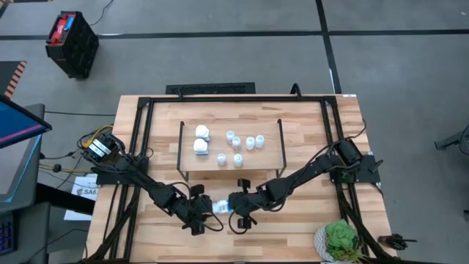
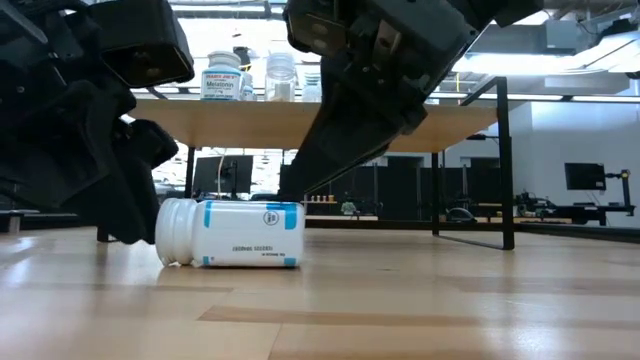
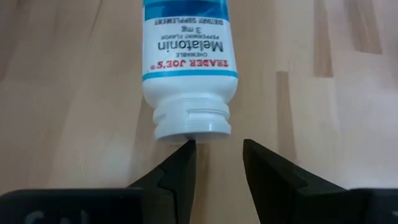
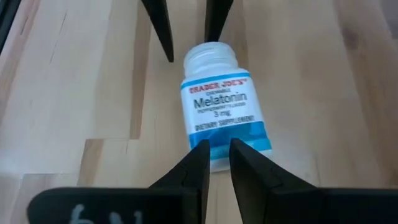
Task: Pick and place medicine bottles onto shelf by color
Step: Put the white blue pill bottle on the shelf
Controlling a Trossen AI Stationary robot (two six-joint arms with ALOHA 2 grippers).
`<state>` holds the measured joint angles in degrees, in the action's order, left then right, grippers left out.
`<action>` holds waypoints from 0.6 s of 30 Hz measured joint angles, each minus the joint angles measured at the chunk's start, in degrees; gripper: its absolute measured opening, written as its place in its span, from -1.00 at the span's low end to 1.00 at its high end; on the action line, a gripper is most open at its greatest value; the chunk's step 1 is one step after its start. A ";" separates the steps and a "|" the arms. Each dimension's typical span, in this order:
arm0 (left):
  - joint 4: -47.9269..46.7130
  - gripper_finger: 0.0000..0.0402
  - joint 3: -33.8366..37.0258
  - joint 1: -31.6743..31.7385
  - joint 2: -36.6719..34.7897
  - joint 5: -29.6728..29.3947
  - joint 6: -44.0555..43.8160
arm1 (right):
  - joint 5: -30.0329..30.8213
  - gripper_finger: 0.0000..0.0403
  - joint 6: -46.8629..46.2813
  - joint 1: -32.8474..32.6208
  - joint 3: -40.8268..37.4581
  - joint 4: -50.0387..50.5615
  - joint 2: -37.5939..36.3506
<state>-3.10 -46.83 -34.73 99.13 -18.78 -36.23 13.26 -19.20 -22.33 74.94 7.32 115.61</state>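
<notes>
Where the low view looks across the table [image 2: 400, 310], both arms fill the upper frame as dark bulk and hide their own fingertips, so contact cannot be read there. Lower left of centre in that frame, a bottle [image 2: 232, 233] lies on its side on the wood, white cap end to the left, blue-banded label facing the camera.

From above, this bottle [image 1: 222, 207] sits at lower centre, between the two grippers and mostly covered by them. The left gripper [image 1: 206, 208] is just left of it, the right gripper [image 1: 236, 204] just right.

The left wrist view shows the bottle's [image 3: 189, 68] threaded neck pointing at the gap between the fingers [image 3: 177, 168]. Those tips stand a little apart, just short of the neck, with nothing between them; whether one tip grazes the neck is hard to tell.

Seen from the right wrist, the bottle's [image 4: 221, 106] base end lies at the fingers [image 4: 193, 168], which are parted by a narrow slit and seem to rest over or against the label edge without clasping it. The left gripper's tips [image 4: 186, 25] appear at top centre, one left of the neck, the other at the middle of its end.

Farther off, at the high view's centre, the shelf [image 1: 231, 155] carries two white bottles [image 1: 201, 139] on its left and a cluster of small pale ones [image 1: 240, 145] to the right. A plant [image 1: 343, 238] sits at lower right.
</notes>
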 joint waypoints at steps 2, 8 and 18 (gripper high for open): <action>0.50 -0.41 -0.02 0.12 -0.02 0.00 0.08 | -0.35 -0.57 -0.24 0.00 0.00 0.12 0.00; 1.03 -0.41 -1.34 0.12 -0.02 -0.04 2.06 | -1.45 -0.57 -0.69 -0.01 0.00 0.70 0.00; -5.33 -0.41 -9.22 0.49 -0.02 -1.91 10.26 | -1.53 -0.57 -3.91 -0.17 0.17 4.88 -0.33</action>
<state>-8.43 -56.05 -34.24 99.11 -20.69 -25.96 11.73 -23.11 -22.50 75.11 12.20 115.28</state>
